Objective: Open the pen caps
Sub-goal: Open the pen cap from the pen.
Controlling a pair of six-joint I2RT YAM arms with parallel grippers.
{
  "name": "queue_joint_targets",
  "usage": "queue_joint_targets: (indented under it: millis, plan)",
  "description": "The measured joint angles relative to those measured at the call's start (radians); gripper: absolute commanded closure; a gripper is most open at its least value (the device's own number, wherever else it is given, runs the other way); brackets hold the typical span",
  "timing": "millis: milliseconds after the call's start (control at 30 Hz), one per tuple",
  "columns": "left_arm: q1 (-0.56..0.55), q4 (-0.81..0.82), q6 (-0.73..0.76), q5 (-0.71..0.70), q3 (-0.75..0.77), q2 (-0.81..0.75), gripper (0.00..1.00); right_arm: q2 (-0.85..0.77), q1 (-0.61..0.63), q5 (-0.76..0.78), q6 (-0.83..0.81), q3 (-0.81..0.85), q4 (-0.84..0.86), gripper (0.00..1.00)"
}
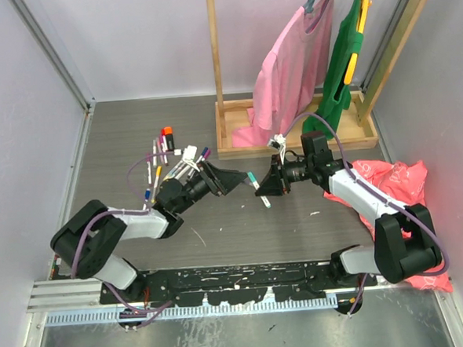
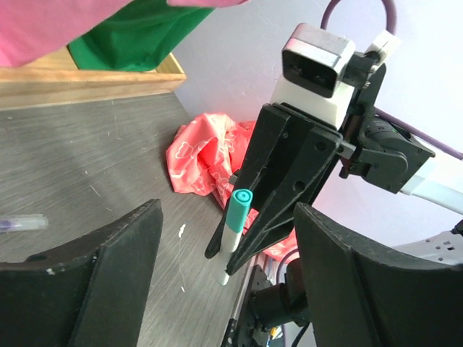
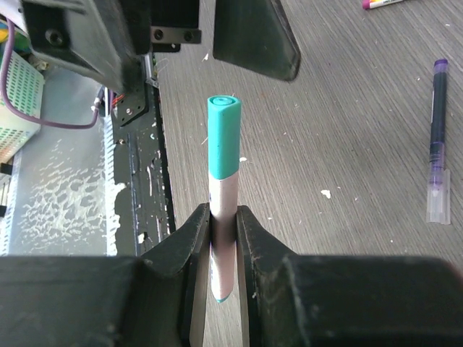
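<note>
Near the middle of the top view, the right gripper (image 1: 264, 189) pinches a teal-capped pen (image 1: 258, 191) well above the grey table (image 1: 219, 229). Its long axis runs on a diagonal there, with the teal cap (image 1: 250, 176) toward the upper left and the bare end toward the lower right. In the right wrist view the pen stands upright in the frame. Both fingers are closed on the pale barrel below the cap, and a small teal tip shows beneath them. The cap is seated on the barrel. Any print on the barrel is too small to read.

The left gripper (image 1: 238, 177) faces the cap end with its jaws spread wide. Its fingertips are close to the cap but not touching it. In the left wrist view the cap's round top points toward that camera, between the two dark fingers.

Other pens (image 1: 164, 158) lie bunched at the upper left of the top view, with an orange-and-black marker (image 1: 167, 136) at their far end. A purple pen (image 3: 437, 152) lies flat at the right edge of the right wrist view. Its long axis runs up and down the frame.
</note>
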Motion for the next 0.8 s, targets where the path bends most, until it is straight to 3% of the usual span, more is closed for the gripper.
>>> queue_joint_targets:
  millis: [333,800]
  plan:
    - [-0.031,0.098,-0.058,-0.003,0.063,0.168,0.46,0.003,0.006,-0.003,0.000,0.000,-0.001,0.95]
    - [-0.060,0.134,-0.073,-0.003,0.083,0.195,0.65,0.015,0.008,-0.006,0.000,0.005,-0.004,0.95]
